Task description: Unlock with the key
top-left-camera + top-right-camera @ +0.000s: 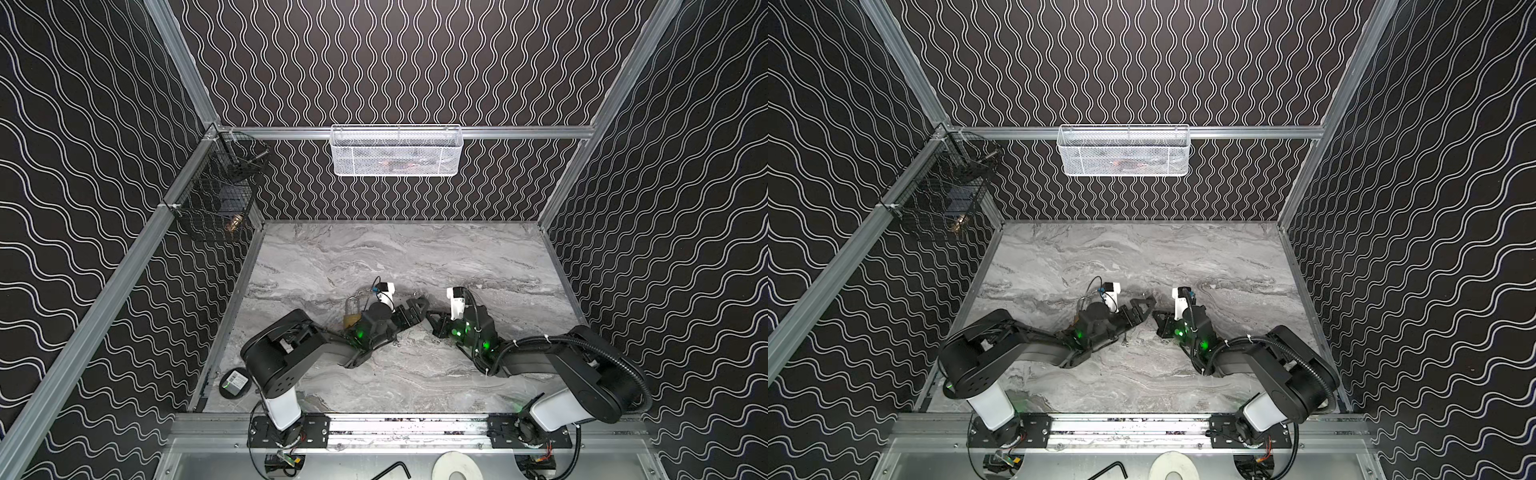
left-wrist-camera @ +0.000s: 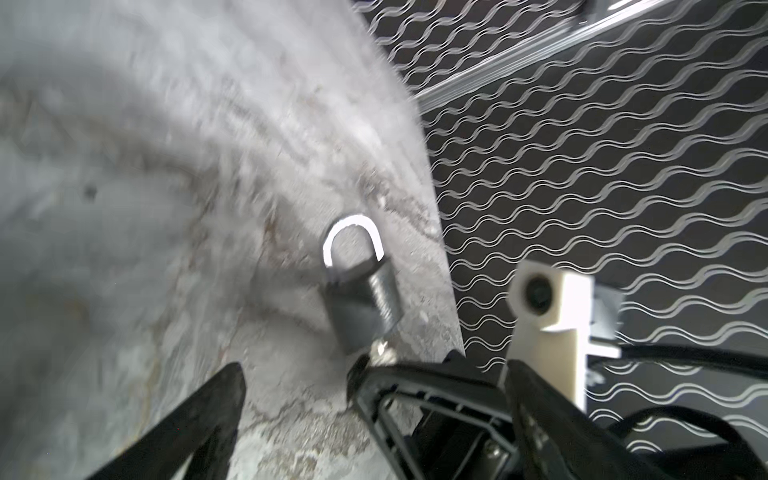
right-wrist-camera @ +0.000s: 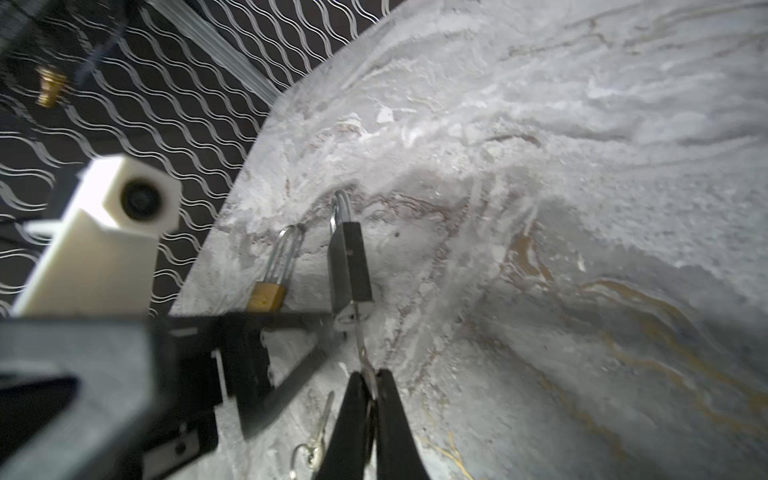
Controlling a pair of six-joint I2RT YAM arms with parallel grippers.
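Observation:
A dark grey padlock [image 3: 349, 262] with a silver shackle [image 2: 353, 241] is near the table's middle, largely hidden under the grippers in both top views. The key [image 3: 359, 340] sticks into the padlock's underside. My right gripper [image 3: 372, 376] is shut on the key's head; in a top view it [image 1: 431, 316] reaches in from the right. My left gripper [image 2: 374, 374] is open, with one finger [image 2: 224, 399] on each side of the padlock and touching nothing. It shows in a top view [image 1: 417, 311] tip to tip with the right one. The shackle is closed.
A brass padlock [image 1: 351, 313] with a long shackle lies just left of the left wrist, also in the right wrist view [image 3: 268, 295]. A spare key on a ring [image 3: 320, 432] lies on the marble. A black wire basket [image 1: 216, 195] and a white mesh basket [image 1: 395, 151] hang on the walls.

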